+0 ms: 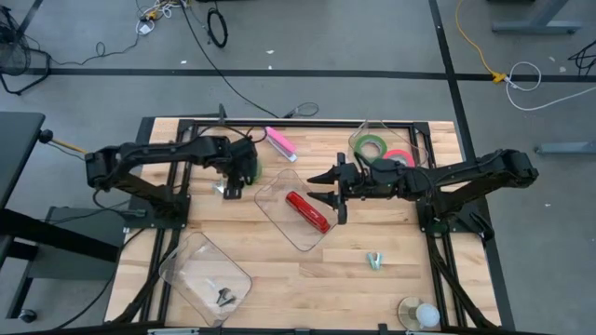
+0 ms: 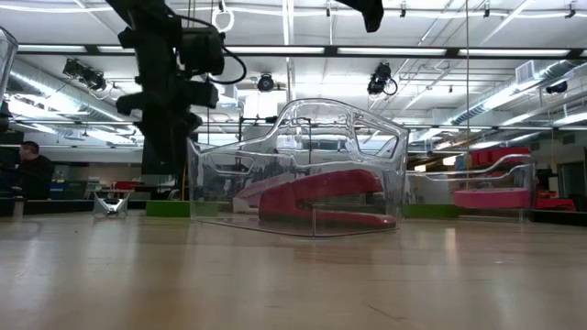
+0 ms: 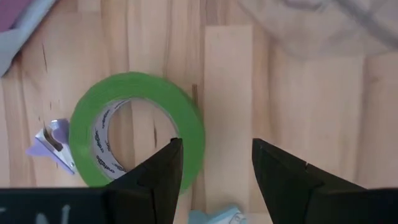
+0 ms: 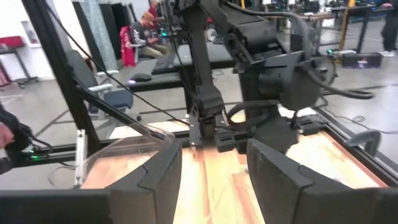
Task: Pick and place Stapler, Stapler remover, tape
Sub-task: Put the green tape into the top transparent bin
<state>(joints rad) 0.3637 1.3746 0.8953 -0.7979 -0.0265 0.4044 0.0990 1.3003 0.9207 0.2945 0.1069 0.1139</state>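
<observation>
Wood-plank tabletop [image 1: 279, 265] sits in a black frame on a grey floor with cables trailing around, and the low view shows a big workshop-type room behind with ceiling lights and a person seated far off at the left. So the green tape roll [image 3: 134, 127] lies flat on the wood near the back-left part of the table, and the left gripper [image 3: 214, 165] hangs right over it, fingers spread with nothing between them, one fingertip over the ring's edge. A little purple-and-silver thing [image 3: 53, 143], too small to identify, lies just beside the roll. Next over, the red stapler [image 1: 308, 211] is inside a clear tray [image 1: 279, 186] mid-table, and the right gripper [image 1: 332, 186] hovers above that tray's far edge, spread and empty too. More tape, a green ring [image 1: 372, 145] and a red-pink ring [image 1: 400, 156], sits in another clear container at the back right. Front of the table has plenty of open wood.
</observation>
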